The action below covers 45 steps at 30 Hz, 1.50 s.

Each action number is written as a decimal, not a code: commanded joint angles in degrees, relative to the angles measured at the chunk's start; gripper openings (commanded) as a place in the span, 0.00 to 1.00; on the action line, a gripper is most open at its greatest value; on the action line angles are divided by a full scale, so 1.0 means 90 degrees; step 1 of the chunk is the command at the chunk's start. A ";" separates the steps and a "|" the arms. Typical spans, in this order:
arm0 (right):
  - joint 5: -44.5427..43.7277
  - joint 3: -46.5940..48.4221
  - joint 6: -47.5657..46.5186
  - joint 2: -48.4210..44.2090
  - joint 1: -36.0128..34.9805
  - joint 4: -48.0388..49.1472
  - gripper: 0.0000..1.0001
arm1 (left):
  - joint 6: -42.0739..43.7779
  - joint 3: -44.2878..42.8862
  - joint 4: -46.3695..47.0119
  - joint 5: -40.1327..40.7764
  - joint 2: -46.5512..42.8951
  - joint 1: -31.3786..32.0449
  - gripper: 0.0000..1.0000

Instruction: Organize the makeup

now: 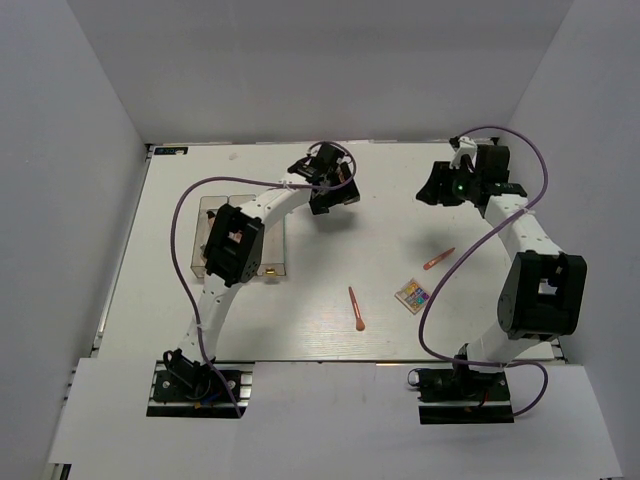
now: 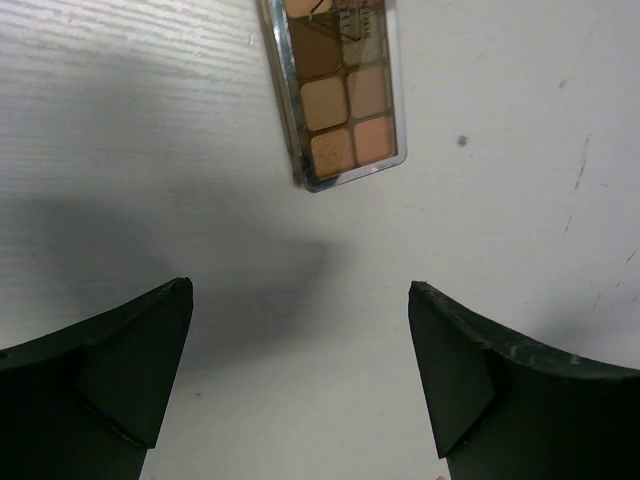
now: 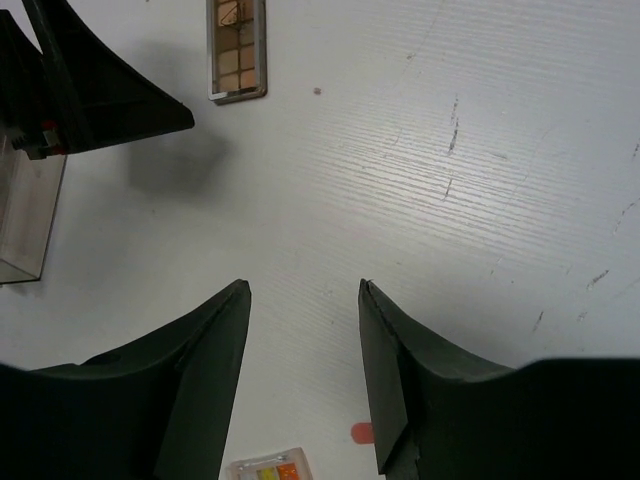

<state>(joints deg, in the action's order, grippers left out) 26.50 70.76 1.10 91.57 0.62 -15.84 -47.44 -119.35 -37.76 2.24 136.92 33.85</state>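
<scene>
A brown eyeshadow palette [image 2: 340, 90] lies flat on the white table just ahead of my left gripper [image 2: 300, 290], which is open and empty above the bare table. It also shows in the right wrist view [image 3: 237, 50]. My right gripper [image 3: 305, 288] is open and empty over bare table. A multicolour palette [image 1: 413, 294] and two coral-orange applicators [image 1: 356, 308] [image 1: 438, 258] lie at centre right. In the top view my left gripper [image 1: 332, 192] is at the back centre and my right gripper [image 1: 437, 186] at the back right.
The clear plastic organizer [image 1: 215, 215] stands at the left, partly covered by my left arm, and its contents are hard to tell. Its corner shows in the right wrist view [image 3: 25, 215]. White walls enclose the table [image 1: 380, 330].
</scene>
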 commanded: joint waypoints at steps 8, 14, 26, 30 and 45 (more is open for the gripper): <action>0.1235 0.0817 -0.0580 0.0888 -0.0378 0.0149 0.81 | -0.0003 -0.0050 0.0709 0.0356 -0.0876 0.0165 0.94; 0.0748 0.2767 -0.0923 0.2412 -0.0986 -0.0827 0.89 | 0.0251 0.0566 0.0475 0.1371 -0.2760 0.0107 0.93; -0.1400 0.4989 -0.0718 0.4327 -0.2325 -0.1318 0.89 | 0.0242 0.3699 0.0396 0.2192 -0.6413 0.0107 0.95; -0.2219 0.5126 -0.0786 0.4629 -0.2588 -0.1102 0.89 | -0.0021 0.4315 0.0163 0.2300 -0.7369 0.0107 0.95; -0.3237 0.5350 -0.1031 0.5255 -0.3165 -0.0584 0.89 | -0.0325 0.4941 -0.0121 0.2456 -0.8026 0.0107 0.95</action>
<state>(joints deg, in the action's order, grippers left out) 0.36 116.05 -7.09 138.19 -27.07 -24.25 -49.91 -74.61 -37.98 23.33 66.04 34.63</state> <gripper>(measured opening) 0.889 0.948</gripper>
